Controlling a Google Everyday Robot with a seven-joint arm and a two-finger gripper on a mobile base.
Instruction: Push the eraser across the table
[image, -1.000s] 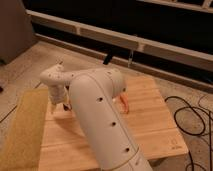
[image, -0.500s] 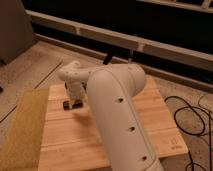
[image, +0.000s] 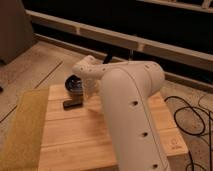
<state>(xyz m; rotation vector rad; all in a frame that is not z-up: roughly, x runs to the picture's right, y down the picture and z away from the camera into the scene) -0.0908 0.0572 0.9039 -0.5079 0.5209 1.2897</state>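
The small, near-black oblong eraser (image: 72, 103) lies flat on the low, light-wood plank table (image: 75, 140). It is close to the far left corner, a little in from the left edge, with its long side roughly parallel to the far edge. The pale hand (image: 75, 84) at the end of the bulky white robot arm (image: 132, 110) sits low over the table to the right of the eraser, just beside the block. I cannot tell whether it touches the eraser, nor whether the hand is released or clenched.

With the hand on the right side and most of the bare wood toward the near and right edges, a shove from there would have little room to run. The arm reaches in from the near right corner and arches over the middle of the table, hiding much of it. A flat yellow-green mat (image: 22, 130) lies alongside the left edge, so a push drifting leftward would likely carry the eraser off the wood. Black cables (image: 192, 117) lie on the floor beyond the right edge.
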